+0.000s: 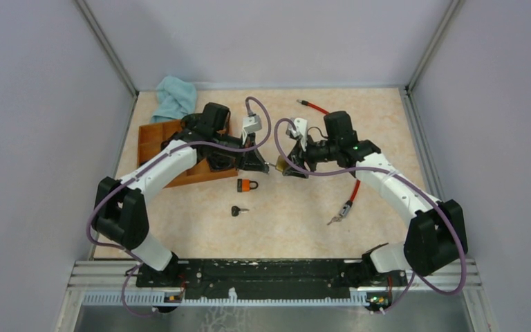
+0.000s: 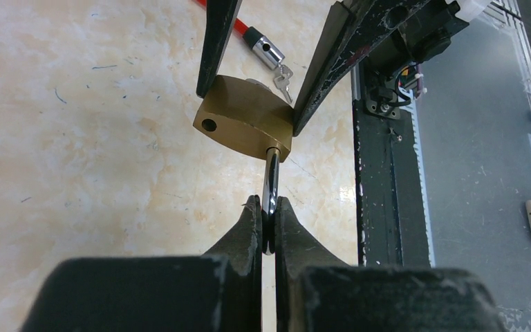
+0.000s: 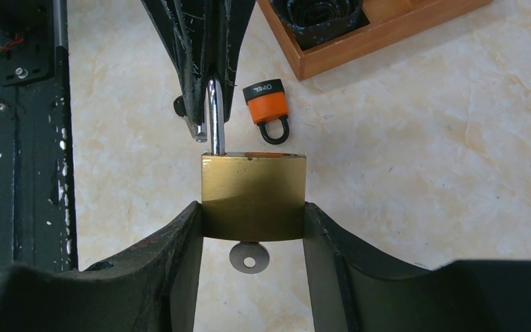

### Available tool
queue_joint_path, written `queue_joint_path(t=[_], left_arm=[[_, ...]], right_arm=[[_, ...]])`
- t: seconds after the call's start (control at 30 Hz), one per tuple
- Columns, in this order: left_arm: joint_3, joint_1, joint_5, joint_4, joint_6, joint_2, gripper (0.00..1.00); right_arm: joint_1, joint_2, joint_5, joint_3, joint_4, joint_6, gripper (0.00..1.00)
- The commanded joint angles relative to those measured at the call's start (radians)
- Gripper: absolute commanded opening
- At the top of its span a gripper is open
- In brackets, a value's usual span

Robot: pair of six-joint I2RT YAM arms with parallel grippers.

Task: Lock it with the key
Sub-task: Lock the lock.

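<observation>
A brass padlock (image 3: 254,194) hangs above the table between my two grippers. My right gripper (image 3: 252,216) is shut on its body, one finger on each side. A silver key (image 3: 249,257) sticks out of the body's underside. The shackle (image 3: 213,114) is raised, and one empty shackle hole (image 2: 209,125) shows in the top of the padlock (image 2: 245,117). My left gripper (image 2: 268,207) is shut on the shackle (image 2: 272,176) just beyond the body. From above, the padlock (image 1: 292,168) sits between the left gripper (image 1: 267,164) and the right gripper (image 1: 297,164).
A small orange padlock (image 1: 248,185) and a black-headed key (image 1: 238,211) lie on the table below the grippers. A red cable lock (image 1: 351,194) with keys lies to the right. A wooden tray (image 1: 153,138) and a blue cloth (image 1: 176,97) are at the back left.
</observation>
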Motion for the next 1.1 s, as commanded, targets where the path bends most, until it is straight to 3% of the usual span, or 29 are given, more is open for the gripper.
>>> queue_joint_path(t=[0.0, 0.07, 0.2, 0.37, 0.53, 0.83, 1.07], left_arm=[[-0.010, -0.004, 0.041, 0.054, 0.019, -0.055, 0.00], [-0.029, -0.002, 0.047, 0.106, -0.011, -0.065, 0.00], [-0.034, 0.000, 0.051, 0.153, -0.056, -0.068, 0.00], [-0.026, 0.012, 0.065, 0.186, -0.114, -0.067, 0.00], [-0.035, 0.023, 0.074, 0.239, -0.173, -0.080, 0.00], [-0.053, 0.025, 0.086, 0.335, -0.260, -0.109, 0.00], [-0.055, 0.026, 0.104, 0.397, -0.326, -0.125, 0.00]], right_arm=[[0.008, -0.041, -0.092, 0.003, 0.088, 0.026, 0.00], [0.009, -0.042, -0.096, 0.004, 0.092, 0.035, 0.05], [0.008, -0.049, -0.090, 0.003, 0.097, 0.047, 0.34], [0.008, -0.064, -0.071, -0.003, 0.110, 0.055, 0.60], [0.008, -0.084, -0.039, -0.001, 0.118, 0.058, 0.74], [0.005, -0.105, -0.030, -0.004, 0.127, 0.066, 0.77], [0.004, -0.098, -0.066, -0.024, 0.176, 0.111, 0.66]])
